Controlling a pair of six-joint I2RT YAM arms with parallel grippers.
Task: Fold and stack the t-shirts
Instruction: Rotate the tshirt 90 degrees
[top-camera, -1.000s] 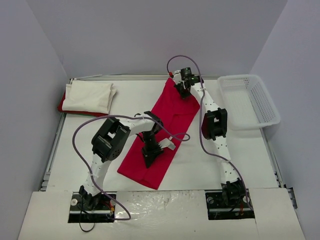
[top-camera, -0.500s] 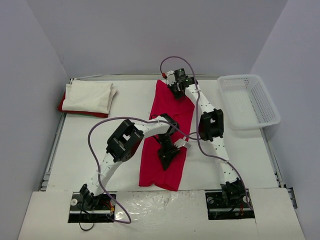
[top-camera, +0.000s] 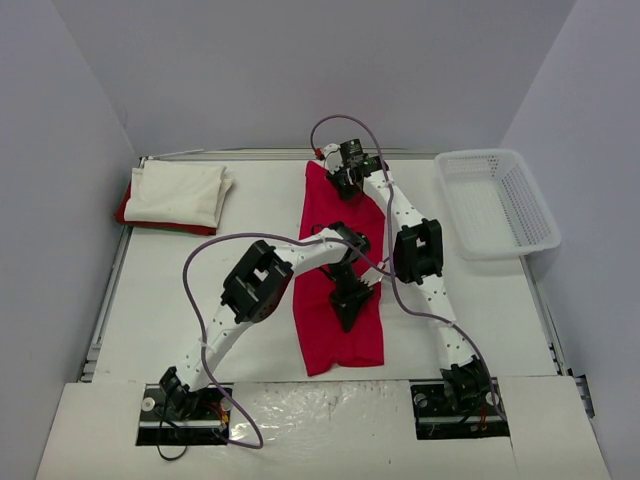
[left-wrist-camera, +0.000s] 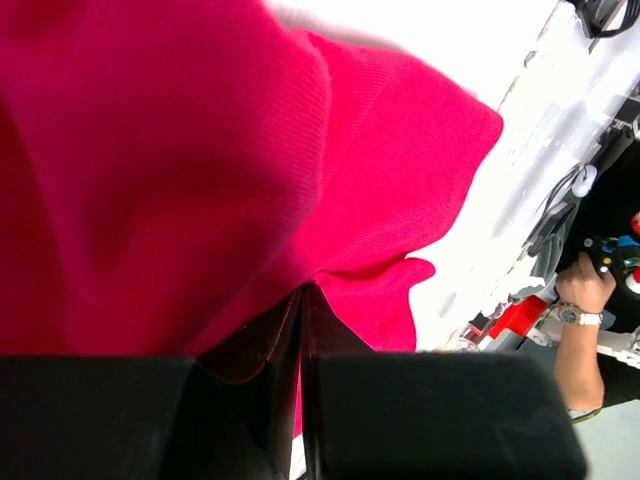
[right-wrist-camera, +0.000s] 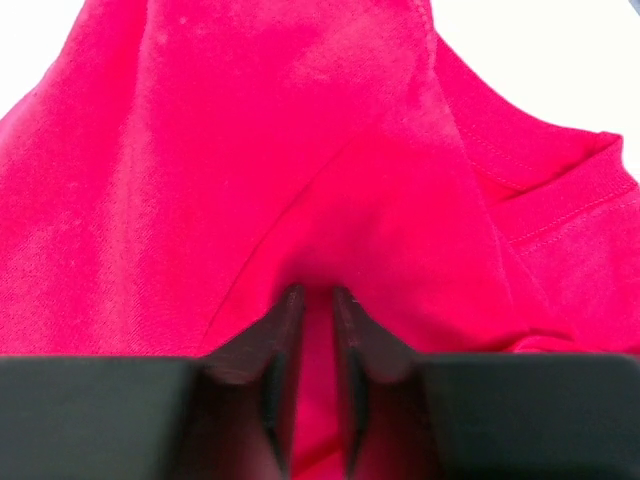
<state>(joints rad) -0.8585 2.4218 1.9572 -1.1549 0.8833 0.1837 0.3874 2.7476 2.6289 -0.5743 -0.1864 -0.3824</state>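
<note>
Top external view: a red t-shirt (top-camera: 322, 345) lies as a long narrow strip on the worktop (top-camera: 200, 280), well to the left of the white lattice basket (top-camera: 500, 200). The right fingers (top-camera: 345, 184) sit at the strip's far end, about level with the basket. The left fingers (top-camera: 350, 306) are over its middle, nearer the arm bases than the basket is. Far to the left of the basket, a folded white t-shirt (top-camera: 178, 193) rests on a second red t-shirt (top-camera: 124, 213). The strip looks to be in the middle of being squared up for its next fold. It should go down flat, with the long edges parallel and no slack bunched under either arm.

Left wrist view: the left fingers (left-wrist-camera: 262, 338) are pressed together, clamped on a gather of the red t-shirt (left-wrist-camera: 180, 150), which drapes over them. It would be best to lower until the cloth rests before letting go.

Right wrist view: the right fingers (right-wrist-camera: 268, 345) stand a sliver apart with a ridge of the red t-shirt (right-wrist-camera: 200, 150) pinched between them, the neckline seam off to one side. A straight lift away would avoid dragging that ridge.
</note>
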